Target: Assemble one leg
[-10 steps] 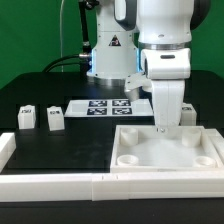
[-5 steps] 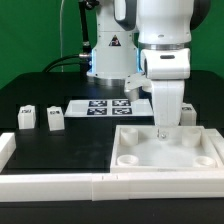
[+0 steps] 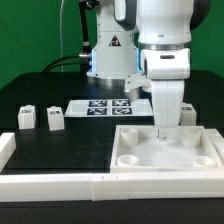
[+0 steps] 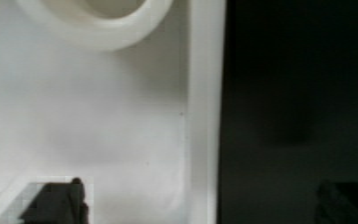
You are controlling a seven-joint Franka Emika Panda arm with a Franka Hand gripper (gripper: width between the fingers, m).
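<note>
Two legs, small white tagged blocks [image 3: 27, 117] [image 3: 54, 120], stand on the black table at the exterior view's left. A third leg [image 3: 187, 115] shows partly behind my gripper, to its right in the exterior view. My gripper [image 3: 165, 131] points down at the back rim of the large white tray-like piece [image 3: 140, 157]. In the wrist view my gripper [image 4: 202, 203] is open; its dark fingertips [image 4: 55, 202] stand far apart, one over the tray piece's surface [image 4: 105, 120], one over the black table. Nothing is held. A round corner socket [image 4: 98, 18] shows ahead.
The marker board [image 3: 108, 106] lies behind the legs. Long white border bars [image 3: 60, 184] run along the front, with a short end piece [image 3: 5, 150] at the exterior view's left. The robot base [image 3: 110, 50] stands at the back.
</note>
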